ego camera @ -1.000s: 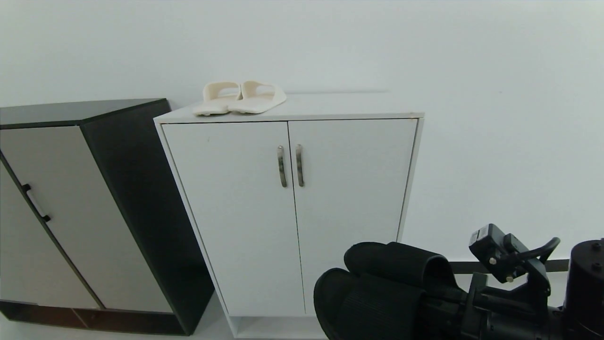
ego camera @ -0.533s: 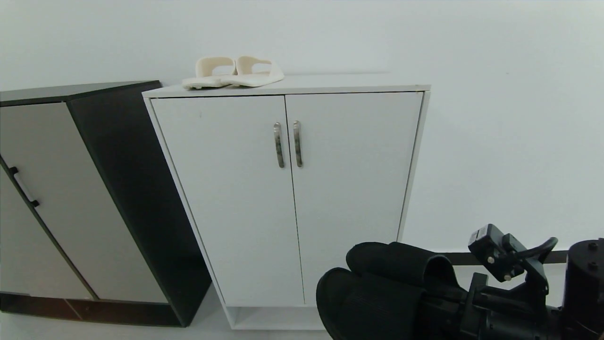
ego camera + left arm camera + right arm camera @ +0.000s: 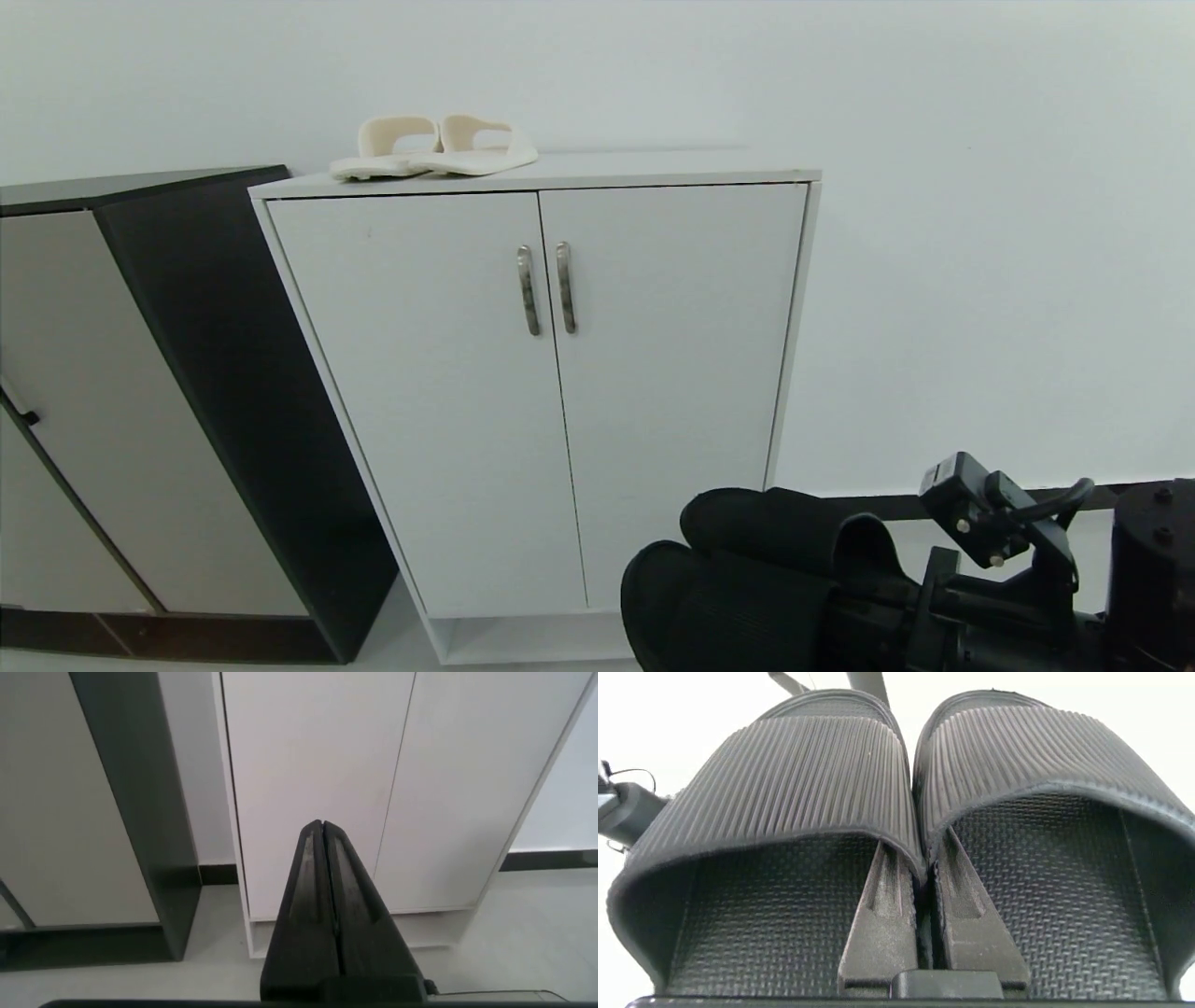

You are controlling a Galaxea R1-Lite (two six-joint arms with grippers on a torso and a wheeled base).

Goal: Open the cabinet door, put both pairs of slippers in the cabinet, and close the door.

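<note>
Moved: the whole head picture has slid a little since half a second ago, so the camera moved. The white cabinet [image 3: 448, 392] now sits a bit more to the left of the frame. The black slippers [image 3: 747, 579] are in the same lower right corner as before.
White cabinet: it stands in the middle of the head picture, against the wall [image 3: 980, 233]. Both doors [image 3: 672, 373] are closed.
Handles: two metal handles [image 3: 529, 290] stand side by side where the doors meet.
Cream slippers: the cream slippers [image 3: 431, 149] lie side by side on top of the white cabinet, at its left end, in the upper middle of the frame.
Black slippers: this pair is up off the floor, low in front of the right door.
Right gripper: the right gripper [image 3: 920, 873] pinches the two black slippers together by their inner strap sides.
Left gripper: the left gripper [image 3: 323, 835] has its fingers pressed flat together with nothing between them. It points at the lower part of the white cabinet.
Dark cabinet: the dark cabinet [image 3: 233, 373] stands just beside the white one, at the left of the frame.
</note>
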